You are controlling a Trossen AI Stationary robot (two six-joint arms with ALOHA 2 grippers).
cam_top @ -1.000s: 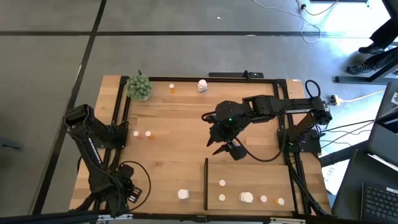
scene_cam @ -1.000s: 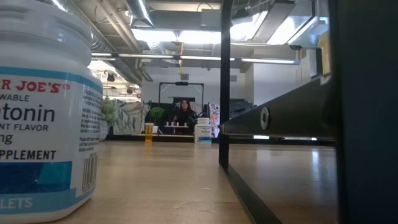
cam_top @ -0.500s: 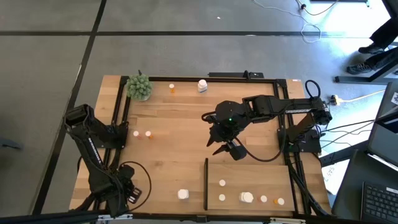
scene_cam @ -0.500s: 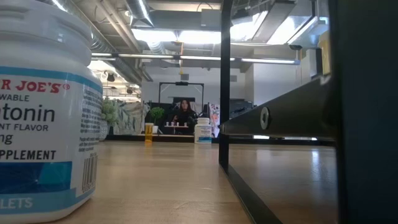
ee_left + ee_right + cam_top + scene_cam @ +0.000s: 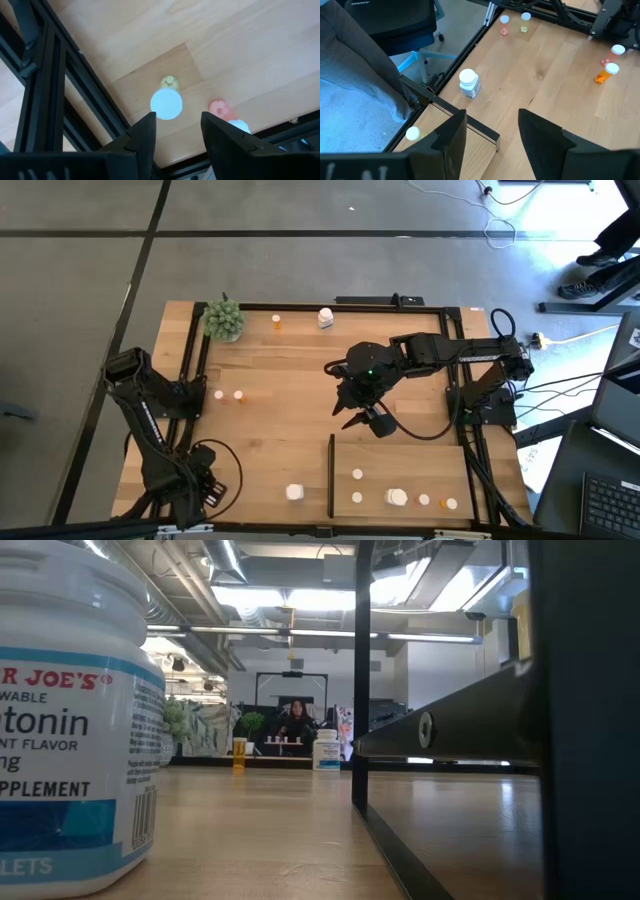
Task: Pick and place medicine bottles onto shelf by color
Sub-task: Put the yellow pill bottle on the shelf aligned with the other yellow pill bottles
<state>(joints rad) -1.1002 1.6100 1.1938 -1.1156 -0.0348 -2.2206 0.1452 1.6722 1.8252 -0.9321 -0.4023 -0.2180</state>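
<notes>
My left gripper [image 5: 176, 132] stands open at the table's near left corner, pointing down over two small white-capped medicine bottles, one yellowish [image 5: 167, 102] and one pink [image 5: 218, 107]; both stand on the table, untouched. My right gripper [image 5: 363, 420] hangs open above the table's middle, just beyond the shelf [image 5: 420, 460], a pale panel with a black strip [image 5: 331, 475]. Several bottles stand on the shelf, among them a chunky white one [image 5: 397, 498]. Another chunky white bottle [image 5: 293, 492] stands left of the strip.
Two small bottles [image 5: 238, 394] are at the left side, an orange one [image 5: 277, 322] and a white one [image 5: 325, 317] at the far edge beside a green spiky ball [image 5: 224, 320]. Black frame rails [image 5: 75, 85] run close by the left gripper.
</notes>
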